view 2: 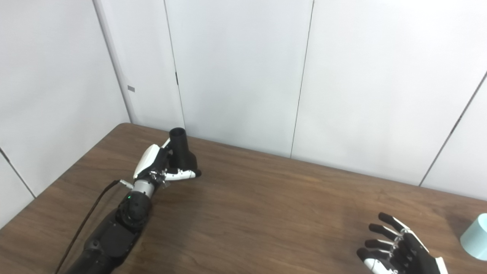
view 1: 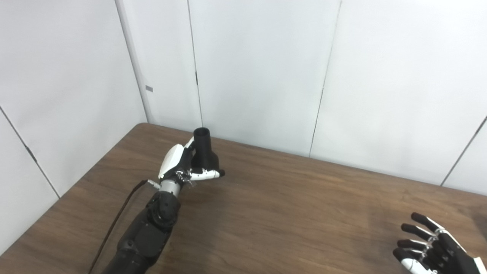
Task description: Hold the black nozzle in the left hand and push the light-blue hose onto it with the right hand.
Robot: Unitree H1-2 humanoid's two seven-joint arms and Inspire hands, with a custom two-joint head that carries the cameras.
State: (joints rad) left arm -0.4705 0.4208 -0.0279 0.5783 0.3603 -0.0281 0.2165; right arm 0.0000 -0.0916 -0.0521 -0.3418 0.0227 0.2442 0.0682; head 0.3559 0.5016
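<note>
While gripping the black nozzle upright in the left hand — fingers wrapped round its flared base, narrow open end up, far-left on the table — half the job looks done. Held just above or on the wood; cannot tell which. Right hand low at the near-right, fingers spread, holding nothing. Light-blue hose barely in view — only a pale round end at the right edge of the right eye view, just beside that spread hand, apart from it. Step in hand, by judgement: fetching the hose. Next move calls for turning the right hand toward that end, closing round it, then carrying it well across to line up with the nozzle's mouth before pushing.
</note>
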